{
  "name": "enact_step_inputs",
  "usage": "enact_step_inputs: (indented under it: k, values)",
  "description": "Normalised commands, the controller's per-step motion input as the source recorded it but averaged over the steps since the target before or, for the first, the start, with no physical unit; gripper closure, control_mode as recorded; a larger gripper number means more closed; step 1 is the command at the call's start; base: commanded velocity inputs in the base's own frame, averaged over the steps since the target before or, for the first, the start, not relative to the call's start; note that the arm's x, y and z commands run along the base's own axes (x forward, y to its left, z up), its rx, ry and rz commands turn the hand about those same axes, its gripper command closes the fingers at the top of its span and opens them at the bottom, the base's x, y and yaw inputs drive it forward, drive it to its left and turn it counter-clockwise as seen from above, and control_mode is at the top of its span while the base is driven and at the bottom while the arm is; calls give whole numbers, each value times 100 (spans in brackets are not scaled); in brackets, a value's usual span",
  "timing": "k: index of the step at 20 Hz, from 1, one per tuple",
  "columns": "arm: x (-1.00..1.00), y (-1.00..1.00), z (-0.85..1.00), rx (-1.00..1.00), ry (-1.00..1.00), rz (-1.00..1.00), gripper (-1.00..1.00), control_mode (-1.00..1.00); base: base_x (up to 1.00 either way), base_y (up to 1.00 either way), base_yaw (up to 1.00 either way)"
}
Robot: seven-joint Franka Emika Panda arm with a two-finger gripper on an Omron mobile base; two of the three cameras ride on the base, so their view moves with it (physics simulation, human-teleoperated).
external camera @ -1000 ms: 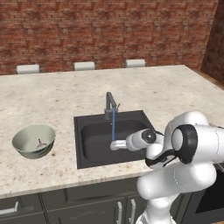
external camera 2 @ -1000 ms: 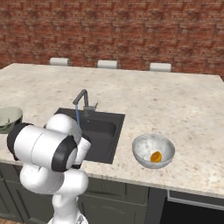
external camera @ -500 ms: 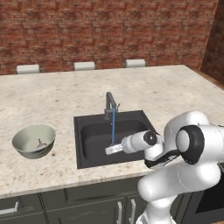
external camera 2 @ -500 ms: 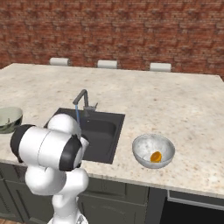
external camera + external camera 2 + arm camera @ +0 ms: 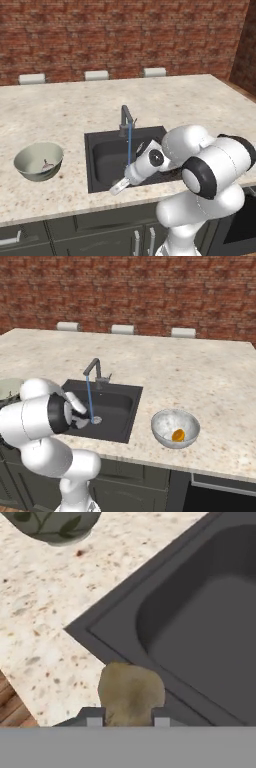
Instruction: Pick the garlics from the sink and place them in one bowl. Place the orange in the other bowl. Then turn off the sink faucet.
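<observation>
My gripper is shut on the dull brown garlic, which sits between the two finger tips. In the left base view the gripper hangs over the front left rim of the dark sink. The plain green-grey bowl stands on the counter to its left, with a small pinkish lump in it. The bowl's leafy underside shows at the top of the hand view. The orange lies in the mottled whitish bowl right of the sink. A blue water stream runs from the faucet.
The speckled counter surrounds the sink, with a brick wall behind it. The metal drain ring lies under the stream. My white arm leans over the sink's front right. Cabinet fronts lie below the counter's front edge.
The gripper has moved from beside the water stream toward the sink's front left rim, holding the brown garlic. Bowls and faucet are unmoved.
</observation>
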Motion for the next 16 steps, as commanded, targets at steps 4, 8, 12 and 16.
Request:
enact_step_inputs:
  k: [4,8,12,16]
  values:
    - [-6,61,100,-40,16,21,100,-100,0,0,0]
    - [-16,16,100,-29,26,20,100,-100,0,0,0]
    - [-32,0,100,-19,27,17,100,-100,0,0,0]
    - [-14,0,100,-13,28,21,100,-100,0,0,0]
